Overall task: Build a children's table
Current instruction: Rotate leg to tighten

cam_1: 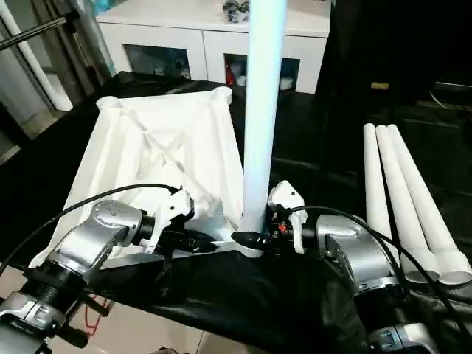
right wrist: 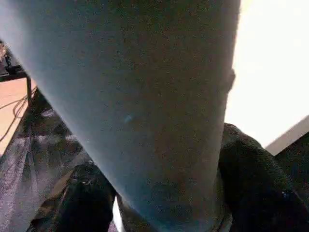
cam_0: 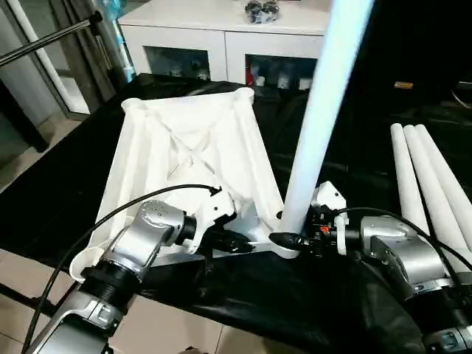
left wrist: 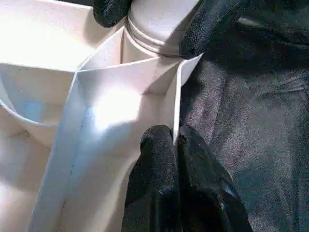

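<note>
White ribbed plastic tabletop (cam_0: 188,158) lies underside-up on the black-draped table (cam_0: 354,295); left claw (left wrist: 176,145) pinches its rim; right claw (cam_0: 295,240) grips the upright, light, slippery white tapered leg (cam_0: 317,125) near its socket.

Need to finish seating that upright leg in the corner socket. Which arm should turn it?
Right. The right gripper already straddles the base of the upright leg at the tabletop's near corner. The left gripper is shut on the tabletop's rim wall, steadying it, so probably leave it there.
</note>
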